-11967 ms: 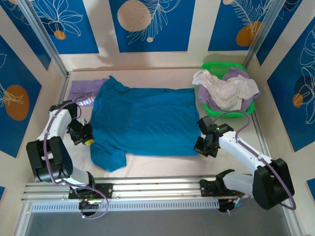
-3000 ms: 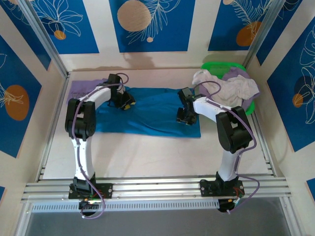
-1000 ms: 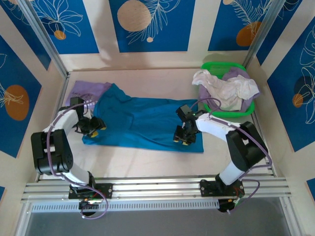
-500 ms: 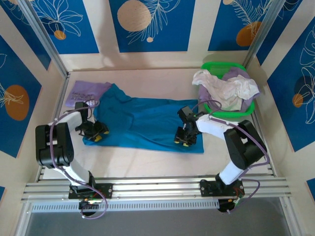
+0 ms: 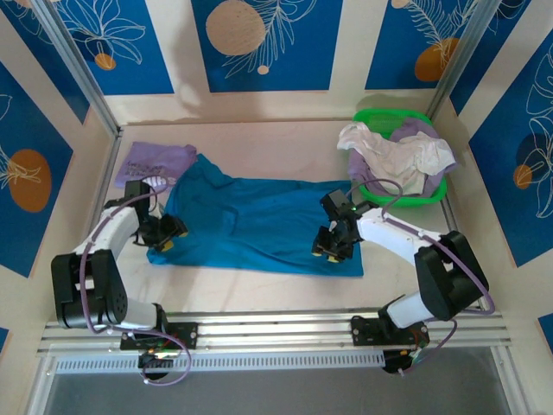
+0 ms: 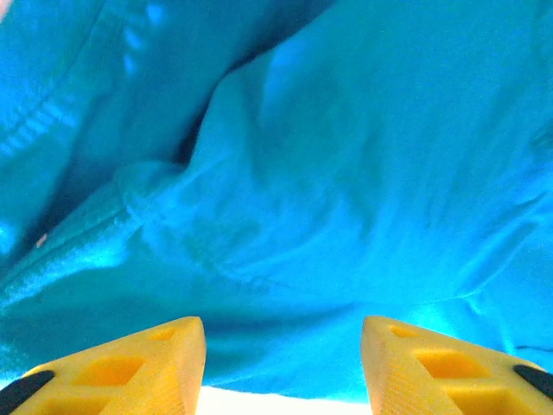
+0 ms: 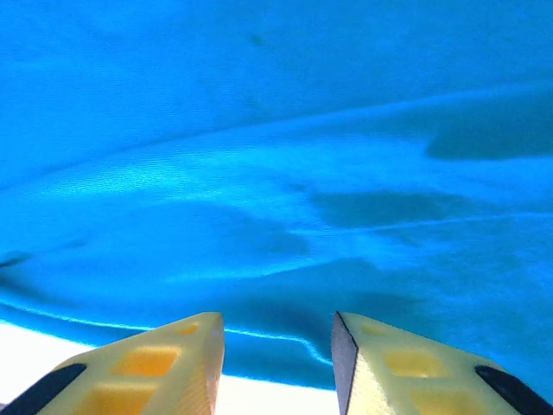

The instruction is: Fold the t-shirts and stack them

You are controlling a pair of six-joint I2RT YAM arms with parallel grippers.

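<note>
Teal t-shirt (image 5: 259, 220) spread flat, green basket (image 5: 390, 116) beyond its right end, left tool (image 5: 171, 235) and right tool (image 5: 327, 252) at its edges, part-open, empty

Robot lab cell: railed table (image 5: 259, 143), printed wall panels (image 5: 268, 43)

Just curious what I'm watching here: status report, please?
Left gripper open at teal t-shirt's left edge. Right gripper open at its near edge, right end. Shirt lies spread, left end rumpled. Green basket stands far right.

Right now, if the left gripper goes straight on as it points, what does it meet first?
The teal-blue t-shirt: its rumpled edge lies just ahead of the left gripper, though depth is unclear.
</note>
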